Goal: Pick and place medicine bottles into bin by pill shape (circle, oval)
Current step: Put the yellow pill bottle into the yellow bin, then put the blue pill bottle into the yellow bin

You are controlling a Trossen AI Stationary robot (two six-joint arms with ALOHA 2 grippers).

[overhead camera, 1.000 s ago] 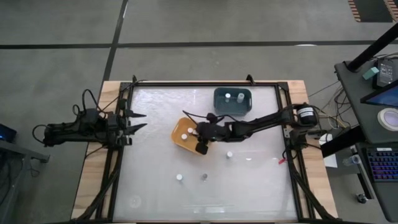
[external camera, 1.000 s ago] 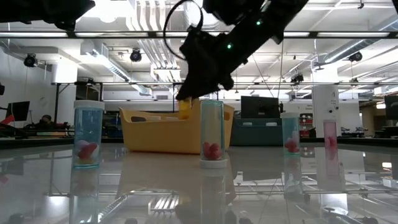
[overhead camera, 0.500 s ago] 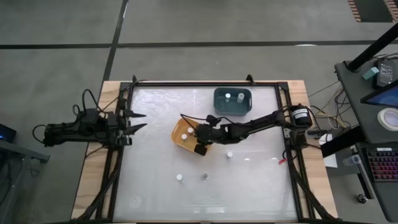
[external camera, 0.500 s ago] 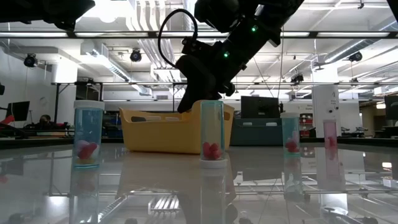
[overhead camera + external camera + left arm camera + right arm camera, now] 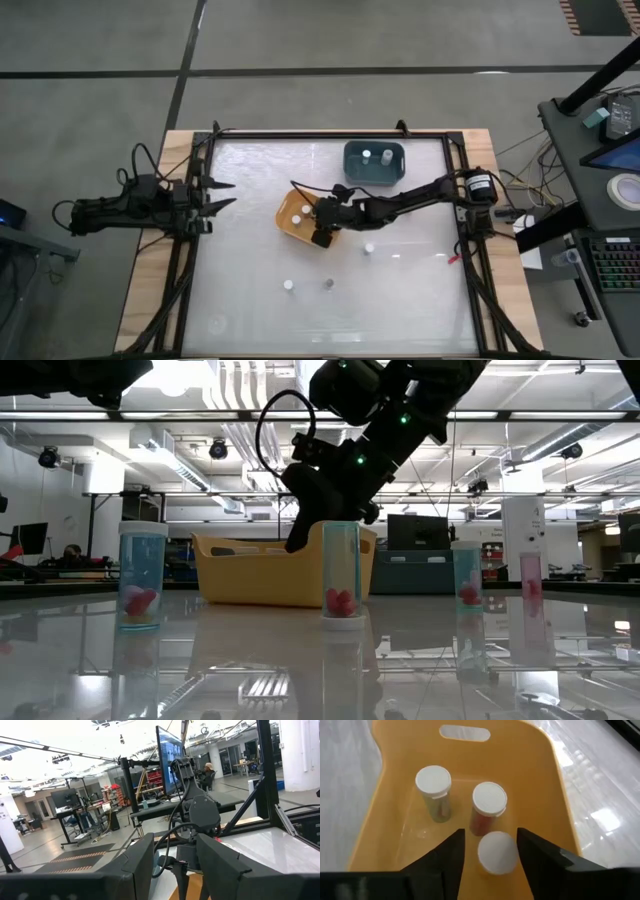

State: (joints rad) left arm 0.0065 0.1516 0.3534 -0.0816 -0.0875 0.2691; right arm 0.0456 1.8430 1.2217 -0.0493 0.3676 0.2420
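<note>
The orange-yellow tub (image 5: 297,218) sits mid-table; it also shows in the right wrist view (image 5: 385,795). Two white-capped bottles (image 5: 433,790) (image 5: 489,804) stand upright in it. My right gripper (image 5: 318,224) points down into the tub, open. A third white-capped bottle (image 5: 496,851) stands between its fingers (image 5: 451,854), with a gap showing on one side. The dark teal tub (image 5: 373,163) at the far side holds two bottles (image 5: 366,154). My left gripper (image 5: 222,195) waits open at the table's left edge.
Four bottles stand loose on the table, two (image 5: 369,247) right of the orange tub and two (image 5: 288,285) (image 5: 327,284) nearer the front edge. In the low view they stand in front of the tub (image 5: 141,575) (image 5: 341,572). A black frame (image 5: 330,135) rims the table.
My right gripper has gone down into the orange-yellow tub with the bottle. The bottle hung below the fingers above the tub's rim a second ago and is now behind the tub's wall in the low view.
</note>
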